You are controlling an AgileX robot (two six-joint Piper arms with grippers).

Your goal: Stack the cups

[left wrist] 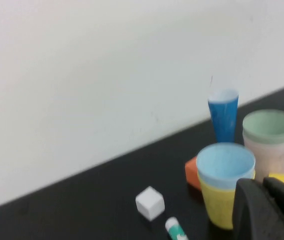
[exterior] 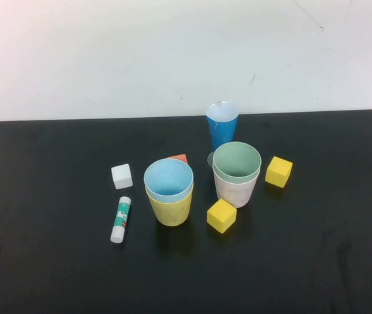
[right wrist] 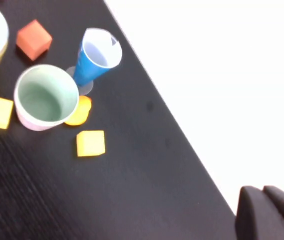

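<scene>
Two nested pairs are seen mid-table: the blue cup [exterior: 168,178] sits inside the yellow cup [exterior: 170,208], and the green cup [exterior: 236,161] inside the pink cup [exterior: 235,188], just right of it. The cups are judged light, thin-walled, smooth and easily tipped or squeezed; a pair is best taken at the rim, one finger inside and one outside. The left gripper [left wrist: 269,210] is held closed and empty well away from the yellow cup. The right gripper [right wrist: 266,212] is closed, empty, moving fast well apart.
</scene>
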